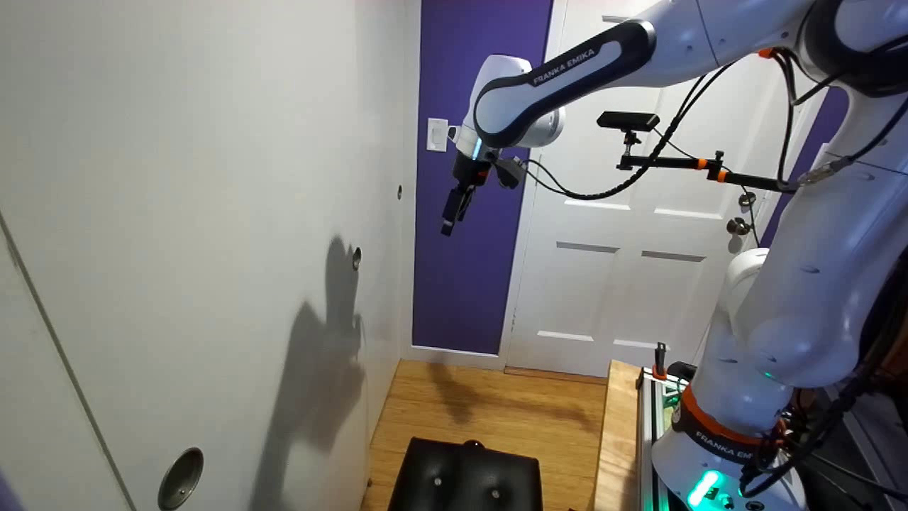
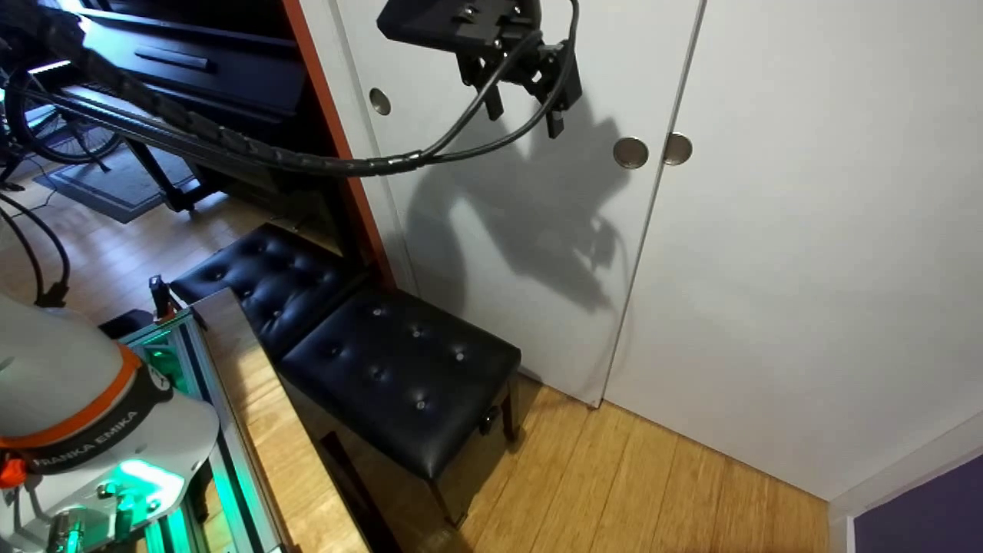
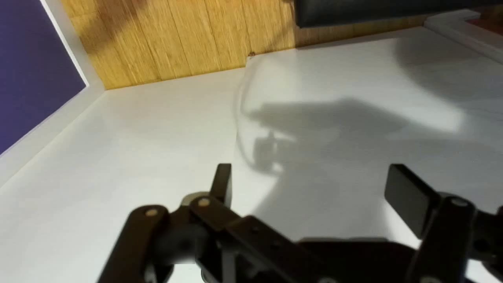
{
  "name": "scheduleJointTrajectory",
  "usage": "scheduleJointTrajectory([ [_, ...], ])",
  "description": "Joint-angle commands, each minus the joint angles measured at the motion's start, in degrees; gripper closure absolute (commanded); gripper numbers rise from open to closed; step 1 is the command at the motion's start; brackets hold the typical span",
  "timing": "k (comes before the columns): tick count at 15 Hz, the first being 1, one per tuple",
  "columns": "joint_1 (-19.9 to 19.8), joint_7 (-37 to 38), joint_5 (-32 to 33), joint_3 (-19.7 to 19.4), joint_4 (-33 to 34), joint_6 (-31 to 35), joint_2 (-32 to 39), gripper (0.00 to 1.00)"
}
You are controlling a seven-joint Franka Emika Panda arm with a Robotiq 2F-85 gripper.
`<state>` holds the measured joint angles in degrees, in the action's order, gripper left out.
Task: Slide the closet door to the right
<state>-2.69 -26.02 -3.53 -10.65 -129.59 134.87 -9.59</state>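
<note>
The closet door has tall flat white sliding panels. In an exterior view, the left panel [image 2: 537, 223] has round finger pulls near both edges, and the right panel [image 2: 799, 230] has a pull [image 2: 678, 149] beside the seam. The left panel's seam-side pull [image 2: 630, 153] is close by. The closet door [image 1: 213, 177] also fills the left of an exterior view. My gripper [image 2: 525, 117] is open and empty in front of the left panel, left of and above the seam-side pull. In the wrist view the gripper [image 3: 308, 184] faces the closet door [image 3: 334, 129] with nothing between its fingers. It appears apart from the door.
Black tufted benches [image 2: 399, 369] stand low against the left panel. A wooden table edge [image 2: 269, 407] is by the robot base. A purple wall [image 1: 461, 284] and a white raised-panel door [image 1: 610, 291] stand beyond the arm. Cables [image 2: 307, 163] hang from the wrist.
</note>
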Motion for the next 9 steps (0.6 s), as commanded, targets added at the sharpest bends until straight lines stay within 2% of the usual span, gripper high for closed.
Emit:
scheduleJointTrajectory([
  [1,-0.7,-0.7,-1.1,0.5,0.9,0.5,1.6,0.00],
  [9,-1.0,-0.8,-1.7,0.7,3.8,0.4,5.0,0.00],
])
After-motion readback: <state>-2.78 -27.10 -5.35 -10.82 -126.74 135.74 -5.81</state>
